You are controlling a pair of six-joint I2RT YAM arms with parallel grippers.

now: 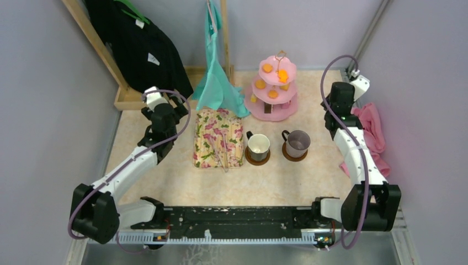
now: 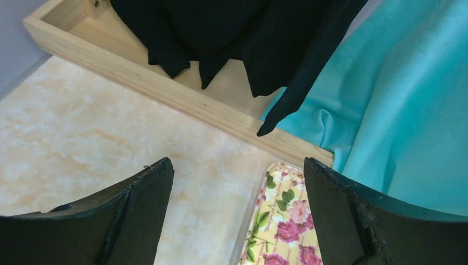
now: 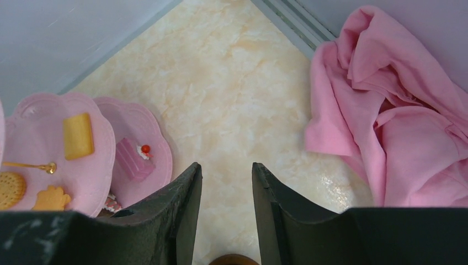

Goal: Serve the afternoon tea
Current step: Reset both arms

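Left pincer point(image 2: 237, 165) stands spread wide, floral cloth point(image 2: 284, 226) just below-right of it. Right pincer point(image 3: 226, 168) is slightly parted, gripping nothing. The tag point(image 1: 153, 59) on the black garment point(image 1: 138, 49) is unreadable.

Left pincer point(image 2: 237, 165) spread wide, right pincer point(image 3: 226, 168) only narrowly parted

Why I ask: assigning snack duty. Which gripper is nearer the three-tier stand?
Right. The right gripper is right of the stand; the left gripper far left, past the floral cloth.

My stand point(image 1: 288, 110) looks like glossy pink plastic; left of it lie a floral cloth point(image 1: 218, 138) and a bare wood frame point(image 1: 131, 99); beneath it, a smooth marbled tabletop point(image 1: 309, 176).
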